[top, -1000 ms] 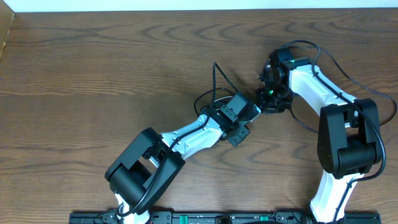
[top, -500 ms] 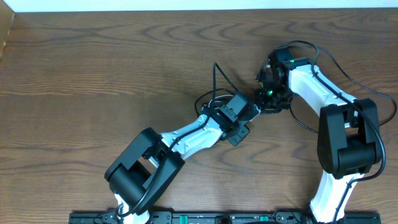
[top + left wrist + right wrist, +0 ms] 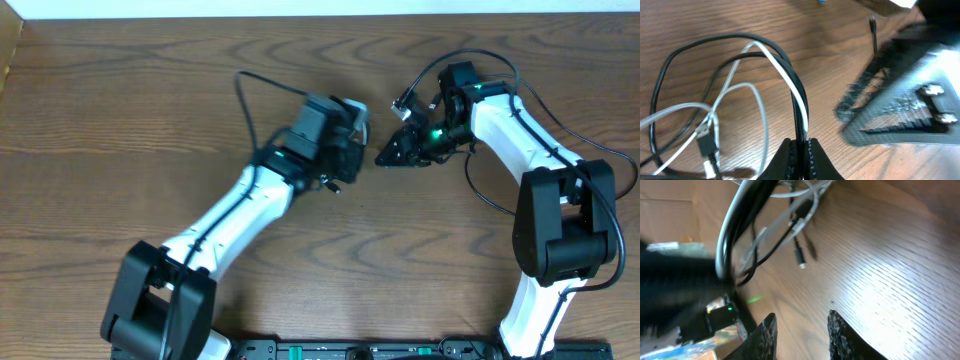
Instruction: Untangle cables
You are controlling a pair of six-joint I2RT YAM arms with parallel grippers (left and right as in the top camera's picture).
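Note:
In the left wrist view my left gripper is shut on both cables, a black strand and a white strand running side by side into the jaws. The cables spread in tangled loops over the wood, with a small plug at lower left. From overhead, the left gripper faces the right gripper at close range, and the arms hide most of the cables. My right gripper is open with only bare table between its fingers. The black and white cables hang ahead of it, a plug dangling.
Thick black wires of the arms arc over the table near the left arm and around the right arm. The right gripper shows as a blurred dark shape in the left wrist view. A cardboard edge lies at far left.
My left arm has swung up and to the left across the table. The right gripper has turned to point left toward it.

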